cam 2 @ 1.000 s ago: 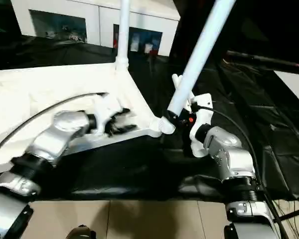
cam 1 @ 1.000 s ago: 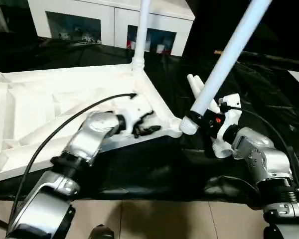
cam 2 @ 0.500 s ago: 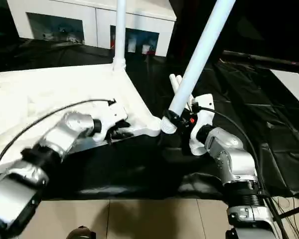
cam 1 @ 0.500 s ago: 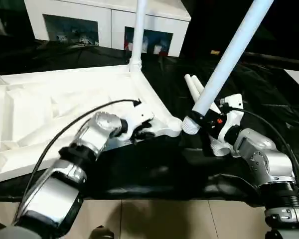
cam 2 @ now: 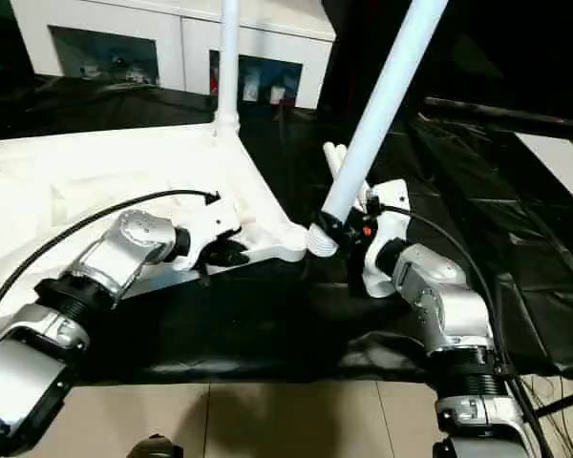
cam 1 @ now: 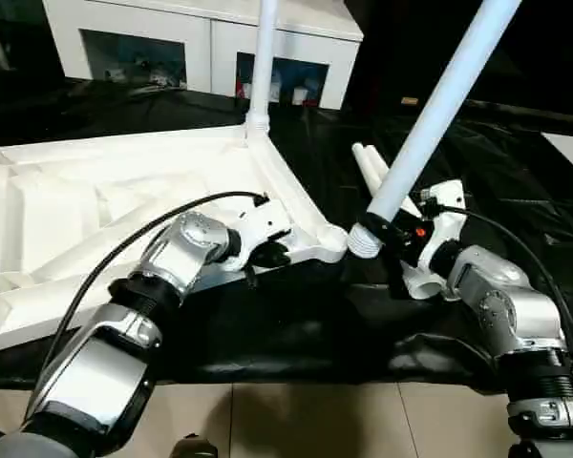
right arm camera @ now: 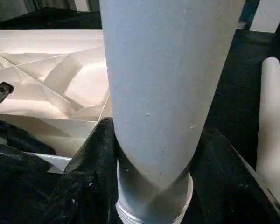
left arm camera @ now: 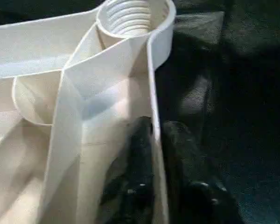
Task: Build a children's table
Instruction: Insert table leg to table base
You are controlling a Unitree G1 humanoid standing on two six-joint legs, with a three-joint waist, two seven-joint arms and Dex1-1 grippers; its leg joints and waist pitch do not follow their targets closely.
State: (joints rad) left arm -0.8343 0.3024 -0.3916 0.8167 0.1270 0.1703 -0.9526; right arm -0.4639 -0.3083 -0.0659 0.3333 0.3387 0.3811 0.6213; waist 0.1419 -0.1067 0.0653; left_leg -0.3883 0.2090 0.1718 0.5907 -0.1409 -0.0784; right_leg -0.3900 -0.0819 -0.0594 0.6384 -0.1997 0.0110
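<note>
Tabletop (cam 1: 95, 210): inverted on black sheeting, one leg (cam 1: 264, 57) seated upright at far corner; left end effector (left arm camera: 156, 154) pinched on rim wall beside empty near-corner socket (left arm camera: 133, 16). Second leg (cam 1: 439, 105): clamped near its threaded end in right end effector (cam 1: 387, 234), steeply tilted, just beside that socket. Risks: tilted thread cross-seating; rim grip slipping, tabletop shifting; spare legs (cam 1: 371, 167) getting knocked.
</note>
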